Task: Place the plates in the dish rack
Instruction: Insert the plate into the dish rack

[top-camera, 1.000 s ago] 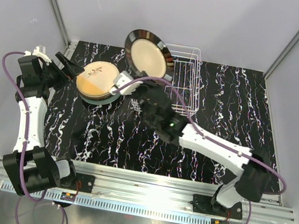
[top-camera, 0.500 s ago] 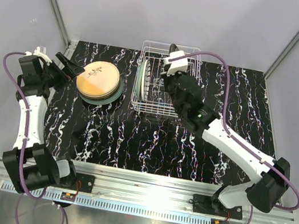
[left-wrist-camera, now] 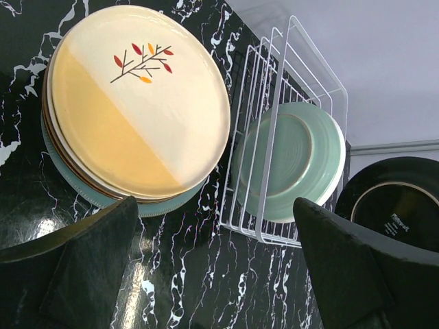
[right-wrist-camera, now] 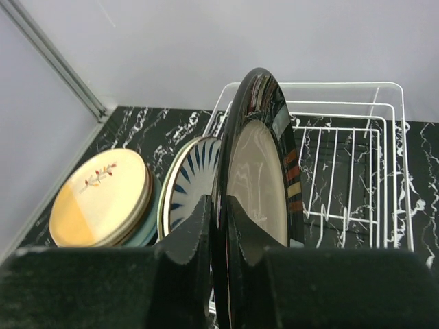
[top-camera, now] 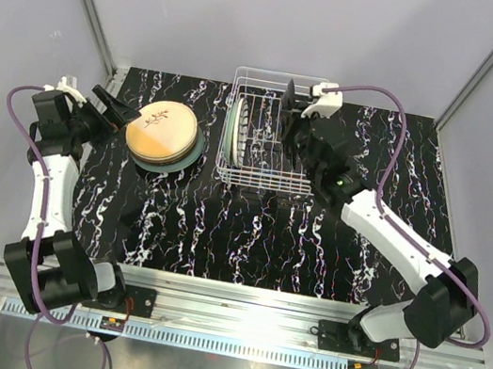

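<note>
Black with a cream centre, the dark plate (right-wrist-camera: 260, 164) stands on edge over the dish rack (top-camera: 268, 171), the right gripper (right-wrist-camera: 219, 236) pinched tight on its rim; whether its lower edge touches the wires we cannot tell. We see a pale green plate (left-wrist-camera: 295, 161) and a blue-striped plate (right-wrist-camera: 195, 175) upright at the rack's end nearest the stack of plates (top-camera: 162, 130). The left gripper (top-camera: 116, 112) gapes wide, holding nothing, just beside that stack on the marbled table (top-camera: 220, 228).
</note>
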Controlling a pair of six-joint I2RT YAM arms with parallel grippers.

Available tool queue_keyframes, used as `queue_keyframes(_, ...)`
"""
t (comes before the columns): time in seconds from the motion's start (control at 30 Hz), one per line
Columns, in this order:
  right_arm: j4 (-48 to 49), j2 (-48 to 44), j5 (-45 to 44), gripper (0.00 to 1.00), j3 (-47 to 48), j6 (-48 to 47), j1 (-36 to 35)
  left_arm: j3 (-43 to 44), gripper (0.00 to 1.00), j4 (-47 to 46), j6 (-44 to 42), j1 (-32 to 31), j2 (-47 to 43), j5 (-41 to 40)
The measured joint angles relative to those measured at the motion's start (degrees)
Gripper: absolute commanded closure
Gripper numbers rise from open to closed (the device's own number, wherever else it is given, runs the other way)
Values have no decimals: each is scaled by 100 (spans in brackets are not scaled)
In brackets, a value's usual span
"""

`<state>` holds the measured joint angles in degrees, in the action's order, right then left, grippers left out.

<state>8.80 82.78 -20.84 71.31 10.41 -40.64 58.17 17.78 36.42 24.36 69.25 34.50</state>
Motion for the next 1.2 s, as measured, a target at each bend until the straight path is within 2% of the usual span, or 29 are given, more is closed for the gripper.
queue_keyframes(0.47, 697, 828, 216, 100, 11, 1191, 105, 0, 1, -107, 74, 0, 24, 26)
queue_keyframes(0.93, 1003, 1314, 249, 100, 275, 1480, 122, -2, 1, -118, 114, 0, 26, 87)
queue_keyframes(1.2, 1294, 1456, 553, 100, 435, 1974, 127, -2, 1, -118, 114, 0, 26, 90)
